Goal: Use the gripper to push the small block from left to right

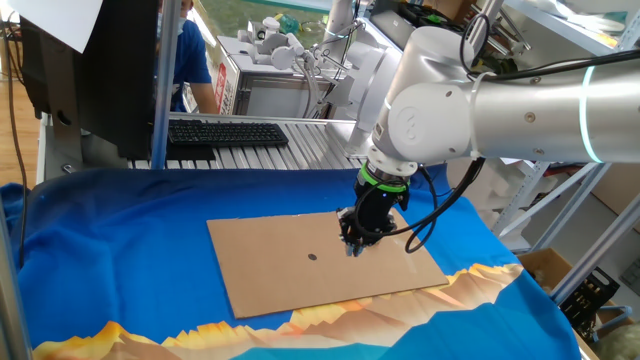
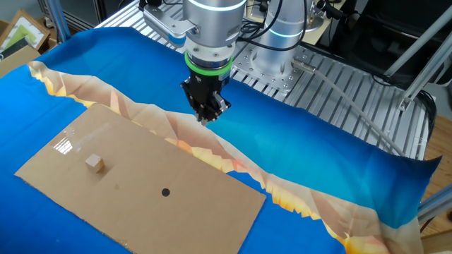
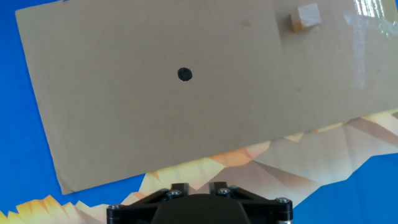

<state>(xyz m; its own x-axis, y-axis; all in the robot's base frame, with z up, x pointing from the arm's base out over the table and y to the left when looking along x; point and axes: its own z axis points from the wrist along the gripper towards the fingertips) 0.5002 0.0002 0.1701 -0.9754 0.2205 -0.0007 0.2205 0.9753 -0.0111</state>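
The small block (image 2: 95, 164) is a tiny tan cube on the brown cardboard sheet (image 2: 155, 204), near its left end in the other fixed view. In the hand view the small block (image 3: 305, 17) lies at the top right. In one fixed view I cannot see it. The gripper (image 2: 206, 118), black and pointed below a green ring, hangs above the cardboard's far edge, well apart from the block. It also shows in one fixed view (image 1: 354, 246). Its fingers are partly open and hold nothing. In the hand view the gripper's fingers show at the bottom edge.
A black dot (image 2: 165, 191) marks the middle of the cardboard. The sheet lies on a blue and orange cloth (image 2: 318, 162). A black keyboard (image 1: 225, 132) lies on the metal table behind. A person in blue (image 1: 192, 60) stands at the back.
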